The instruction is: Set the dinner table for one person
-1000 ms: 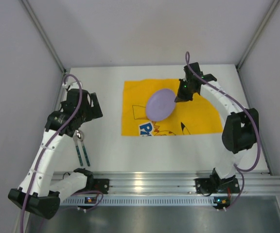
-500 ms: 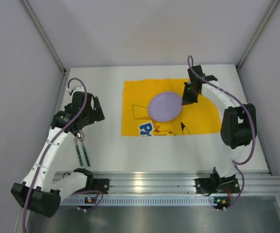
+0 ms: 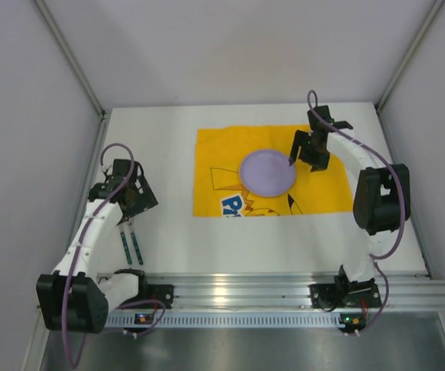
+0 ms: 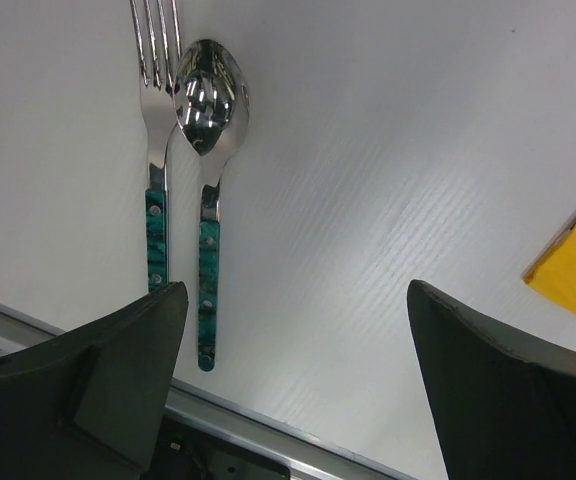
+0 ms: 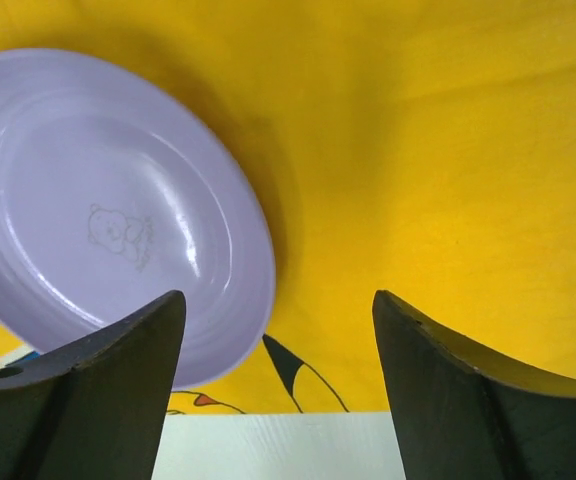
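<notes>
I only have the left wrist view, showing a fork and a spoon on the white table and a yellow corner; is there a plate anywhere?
Observer: Yes, a lilac plate lies flat near the middle of the yellow cartoon-printed cloth.
Operator: Thank you. Is the right arm holding it?
Observer: No. The right gripper hangs at the plate's right edge with its jaws wide apart and nothing clamped between them.
Operator: Understood. Is anything on the plate?
Observer: Nothing lies on it. The right wrist view shows only a small faint cartoon figure printed near its centre.
</notes>
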Robot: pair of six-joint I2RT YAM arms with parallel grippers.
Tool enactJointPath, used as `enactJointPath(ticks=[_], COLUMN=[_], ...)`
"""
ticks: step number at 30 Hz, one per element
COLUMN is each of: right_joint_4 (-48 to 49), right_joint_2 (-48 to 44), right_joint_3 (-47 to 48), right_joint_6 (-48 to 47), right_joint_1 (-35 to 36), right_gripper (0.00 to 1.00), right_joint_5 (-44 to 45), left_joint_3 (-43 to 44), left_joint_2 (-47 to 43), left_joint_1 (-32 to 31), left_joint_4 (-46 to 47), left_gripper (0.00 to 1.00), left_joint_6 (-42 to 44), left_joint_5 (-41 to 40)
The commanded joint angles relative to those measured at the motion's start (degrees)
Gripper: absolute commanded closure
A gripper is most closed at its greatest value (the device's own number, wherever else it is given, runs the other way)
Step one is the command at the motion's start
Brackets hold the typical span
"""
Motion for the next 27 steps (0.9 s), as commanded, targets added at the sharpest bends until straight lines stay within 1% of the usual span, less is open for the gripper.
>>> enactJointPath(ticks=[1, 2, 4, 5, 6, 7, 8, 10, 14, 16, 17, 18, 19, 20, 21, 25, 27], right_joint_4=[-0.28, -0.28, -0.29, -0.28, -0.46, -0.46, -0.46, -0.46, -0.46, -0.55, -0.46, -0.72, -0.72, -0.81, -1.07, -1.87, -2.13], right_joint_2=[-9.77, -12.57, -15.05, -16.97, -17.86, -18.74, -20.05, -20.94, -23.14, -23.67, -24.02, -24.2, -24.37, -24.72, -24.81, -25.17, -25.34], right_joint_3=[-1.43, -2.4, -5.3, -7.05, -7.94, -8.73, -10.3, -11.63, -14.35, -14.89, -15.24, -15.33, -15.33, -15.24, -15.15, -14.98, -14.89], right_joint_6=[-0.27, -0.19, 0.16, 0.25, 0.43, 0.52, 0.6, 0.78, 0.69, 0.61, 0.52, 0.17, 0.08, -0.01, -0.36, -1.24, -1.5], right_joint_1=[-0.04, 0.04, 0.05, 0.05, 0.05, 0.05, 0.05, -0.04, -0.22, -0.48, -0.57, -0.66, -1.18, -1.45, -1.88, -3.46, -3.91], right_gripper=[0.24, 0.23, 0.23, 0.23, 0.23, 0.23, 0.23, 0.23, 0.23, 0.23, 0.23, 0.23, 0.24, 0.24, 0.23, 0.23, 0.23], right_joint_5=[-2.07, -2.16, -2.95, -3.13, -3.22, -3.57, -3.66, -3.75, -3.66, -3.48, -3.48, -3.57, -3.66, -3.57, -3.48, -3.57, -3.57], left_joint_3=[-0.59, -0.59, -0.33, -0.33, -0.59, -0.68, -0.6, -0.42, -1.21, -1.56, -1.56, -1.65, -1.48, -1.13, -0.51, 0.37, 1.34], left_joint_2=[1.81, 4.86, 8.57, 12.15, 13.93, 15.43, 18.31, 21.31, 23.35, 25.01, 25.63, 26.33, 27.91, 28.7, 29.41, 31.96, 34.24], left_joint_1=[3.47, 6.7, 9.53, 11.89, 12.79, 13.41, 14.37, 14.9, 15.08, 15.17, 15.17, 15.17, 15.6, 16.04, 16.14, 16.4, 16.49], left_joint_4=[4.9, 4.99, 4.82, 5.08, 6.47, 7.36, 7.71, 8.85, 11.49, 12.11, 12.2, 12.37, 12.29, 12.11, 12.28, 11.94, 11.32], left_gripper=[0.04, 0.04, 0.06, 0.08, 0.09, 0.09, 0.11, 0.13, 0.15, 0.24, 0.33, 0.4, 0.5, 0.55, 0.57, 0.58, 0.61], left_joint_6=[0.68, 1.03, 2.0, 2.35, 3.39, 3.93, 4.45, 5.25, 6.04, 6.3, 6.48, 6.39, 6.39, 6.48, 7.0, 7.36, 7.27], left_joint_5=[4.05, 5.19, 8.43, 9.59, 11.25, 12.75, 12.85, 13.81, 12.51, 11.88, 11.19, 8.39, 7.58, 8.01, 8.19, 6.79, 6.78])
